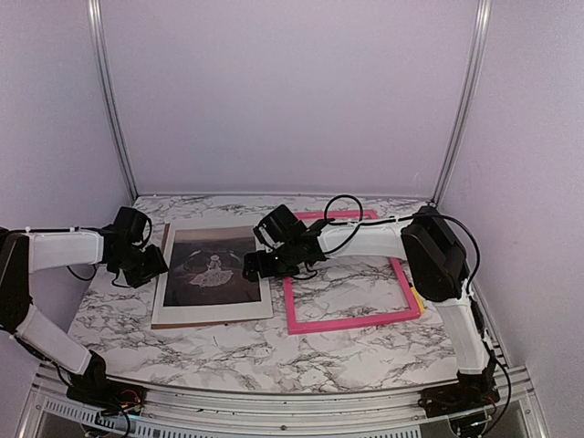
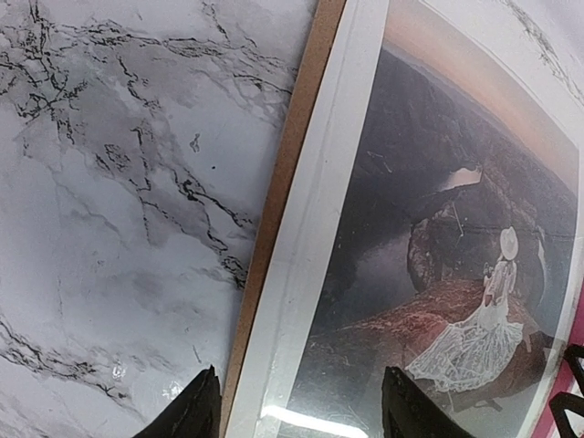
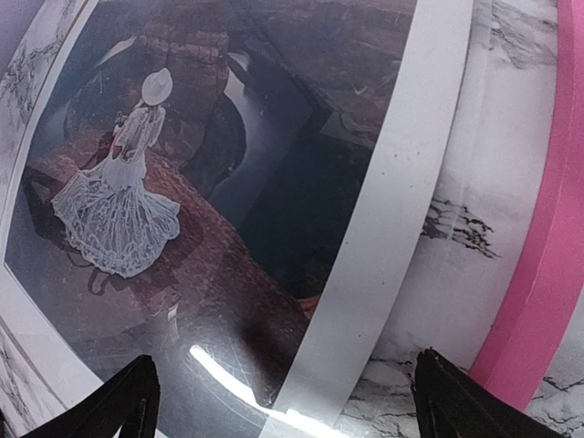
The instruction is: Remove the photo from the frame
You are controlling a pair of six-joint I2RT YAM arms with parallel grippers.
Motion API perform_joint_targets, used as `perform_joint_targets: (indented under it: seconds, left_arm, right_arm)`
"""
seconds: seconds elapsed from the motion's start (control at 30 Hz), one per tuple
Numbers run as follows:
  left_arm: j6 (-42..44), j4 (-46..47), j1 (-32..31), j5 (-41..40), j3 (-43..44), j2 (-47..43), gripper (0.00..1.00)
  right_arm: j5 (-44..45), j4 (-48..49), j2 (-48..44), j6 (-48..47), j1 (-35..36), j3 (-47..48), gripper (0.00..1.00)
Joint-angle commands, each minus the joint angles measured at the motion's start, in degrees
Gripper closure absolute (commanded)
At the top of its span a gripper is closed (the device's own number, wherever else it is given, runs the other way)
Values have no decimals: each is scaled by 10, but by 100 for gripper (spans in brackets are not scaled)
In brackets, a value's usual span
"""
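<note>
The photo (image 1: 212,269), a dark scene with a small white figure, lies flat at the left middle of the table inside a white mat (image 1: 219,313), on a brown backing board (image 1: 157,292). The pink frame (image 1: 351,321) lies apart to its right. My left gripper (image 1: 153,265) is open and empty at the stack's left edge. In the left wrist view it (image 2: 301,411) straddles the mat (image 2: 319,219) beside the photo (image 2: 438,210) and board (image 2: 283,173). My right gripper (image 1: 255,265) is open at the stack's right edge, above the mat (image 3: 401,182) and photo (image 3: 228,164), near the frame (image 3: 547,228).
The marble table (image 1: 274,356) is walled by pale panels at the back and sides. A glossy glare lies across the photo's surface in both wrist views. A small yellow piece (image 1: 417,297) sits at the frame's right side. The right arm crosses the frame's far edge.
</note>
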Motion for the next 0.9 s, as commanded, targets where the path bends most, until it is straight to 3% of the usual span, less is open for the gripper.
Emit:
perform_joint_targets:
  seconds: [0.0,0.53,0.87]
  left_arm:
    - [4,16,4,7,-8,-2,39]
    - [-19,77,4,23,-55,28,37]
    - [-31,104,4,35,-80,37,52]
  right_arm:
    - [43,-39,-17,14,1,0,5]
    - [2,-57,49,28,6,63,5]
    - [-58,-17,39,40,7,64,6]
